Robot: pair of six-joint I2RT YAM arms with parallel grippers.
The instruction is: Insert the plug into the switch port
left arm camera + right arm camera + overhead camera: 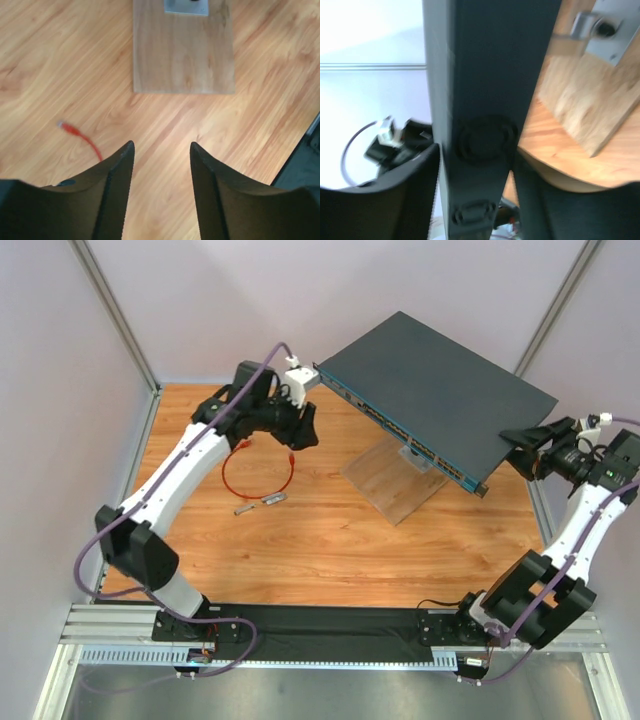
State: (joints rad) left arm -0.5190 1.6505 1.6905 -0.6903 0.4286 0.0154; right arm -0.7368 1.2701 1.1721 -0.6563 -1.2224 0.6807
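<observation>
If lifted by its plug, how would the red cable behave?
Probably floppy: the red cable lies in a loose loop on the table, so the rest would likely dangle. It looks thin, so likely very light. The plug is tiny beside the left end effector, so it may twist in a grasp.

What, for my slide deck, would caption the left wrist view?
Open left gripper hovers above the wooden table, red plug lying free beside it.

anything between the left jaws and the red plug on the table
Nothing visible. The plug lies on the table ahead and left of the left gripper, whose jaws are open and empty; only wood lies between them.
</observation>
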